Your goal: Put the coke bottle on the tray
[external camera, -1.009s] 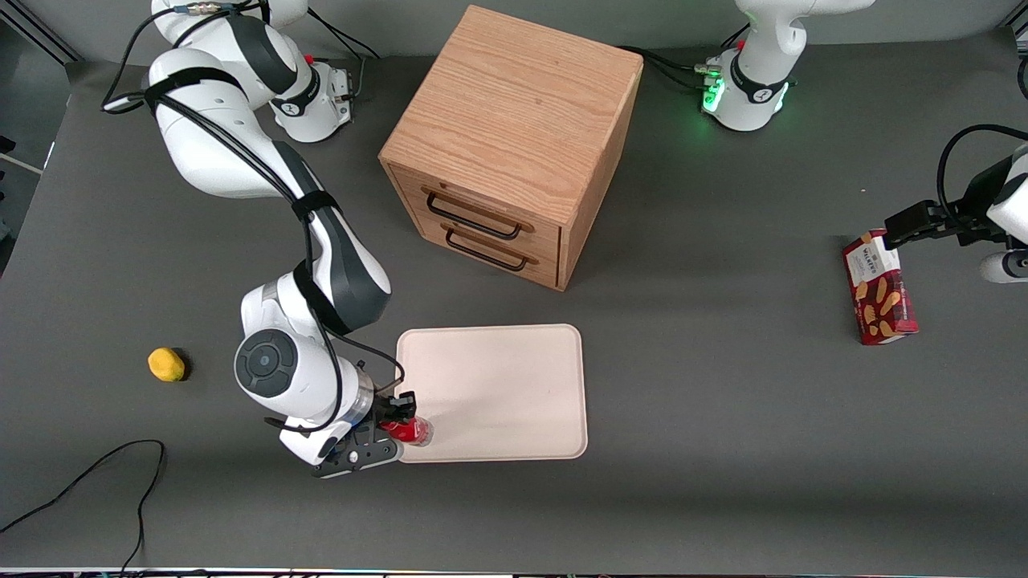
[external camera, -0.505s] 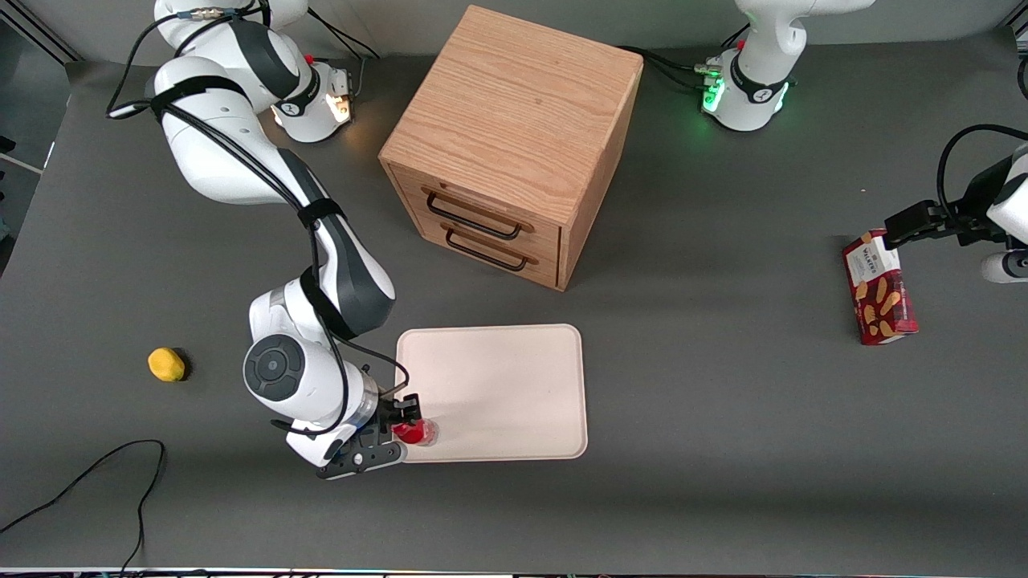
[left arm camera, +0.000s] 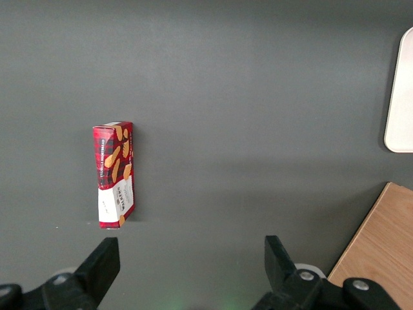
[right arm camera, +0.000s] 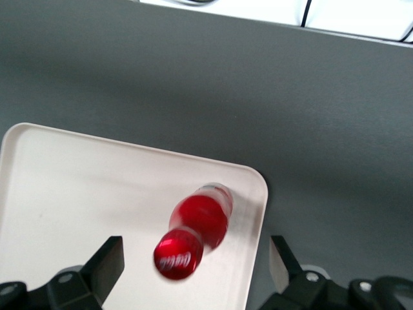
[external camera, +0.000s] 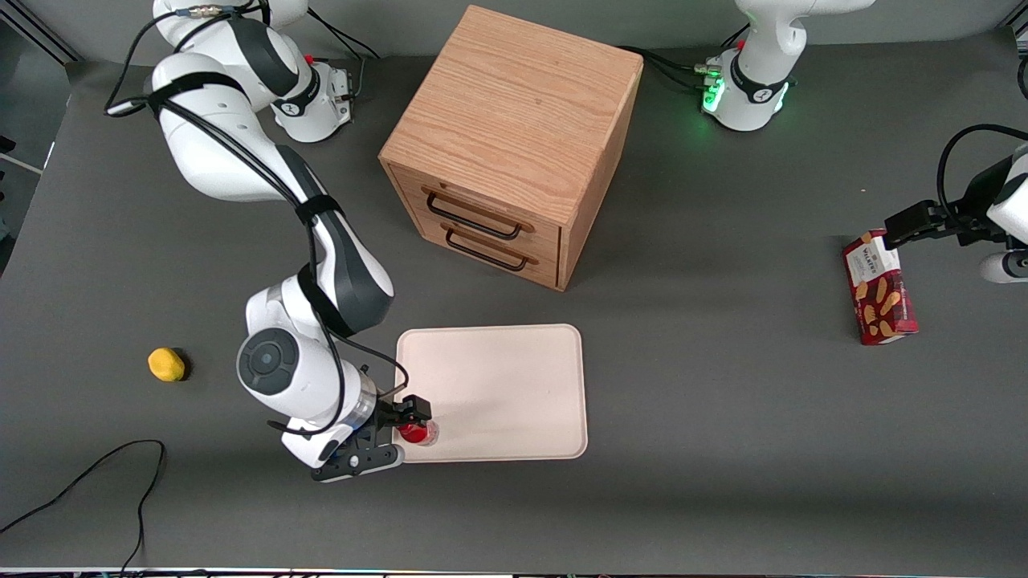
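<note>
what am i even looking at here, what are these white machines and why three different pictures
These are two white robot arms bolted to a grey table. One picture looks down from the front; the other two come from cameras on each arm's wrist.

The working arm's pincer is over the corner of the cream tray nearest the front camera, at the working arm's end. Its wrist camera shows it open, with the small red coke bottle standing free on the tray between its fingers, so nothing is held.

Also on the table: a wooden drawer cabinet, a yellow lemon-like object, and a red biscuit box toward the parked arm's end.
</note>
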You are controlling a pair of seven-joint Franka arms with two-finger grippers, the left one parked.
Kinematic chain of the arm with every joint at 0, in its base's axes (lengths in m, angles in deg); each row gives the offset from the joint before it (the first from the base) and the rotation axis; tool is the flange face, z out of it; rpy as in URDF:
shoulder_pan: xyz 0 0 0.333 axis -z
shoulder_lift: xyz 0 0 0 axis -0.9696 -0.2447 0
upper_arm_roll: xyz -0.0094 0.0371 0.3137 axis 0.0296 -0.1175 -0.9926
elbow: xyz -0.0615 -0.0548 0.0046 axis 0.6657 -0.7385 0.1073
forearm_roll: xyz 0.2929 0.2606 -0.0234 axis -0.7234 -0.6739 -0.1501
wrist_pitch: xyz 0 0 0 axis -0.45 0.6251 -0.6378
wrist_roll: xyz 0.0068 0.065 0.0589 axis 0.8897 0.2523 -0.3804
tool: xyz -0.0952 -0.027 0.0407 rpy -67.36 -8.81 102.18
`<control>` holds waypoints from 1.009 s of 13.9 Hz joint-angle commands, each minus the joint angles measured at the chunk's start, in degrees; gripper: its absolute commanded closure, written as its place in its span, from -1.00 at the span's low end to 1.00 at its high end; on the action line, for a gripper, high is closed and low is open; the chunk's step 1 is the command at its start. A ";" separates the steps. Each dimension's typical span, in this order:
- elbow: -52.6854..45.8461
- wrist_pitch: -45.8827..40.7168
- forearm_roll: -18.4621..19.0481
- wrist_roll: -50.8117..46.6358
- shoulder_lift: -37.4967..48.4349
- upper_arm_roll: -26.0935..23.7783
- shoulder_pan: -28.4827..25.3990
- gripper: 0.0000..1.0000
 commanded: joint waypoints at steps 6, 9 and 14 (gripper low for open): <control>24.50 -13.68 -4.88 -0.96 28.65 4.62 1.72 -1.00; 47.83 -9.29 -12.02 -1.13 49.61 12.19 1.54 -1.00; 62.00 -12.41 -8.62 -0.52 67.01 17.75 1.45 -1.00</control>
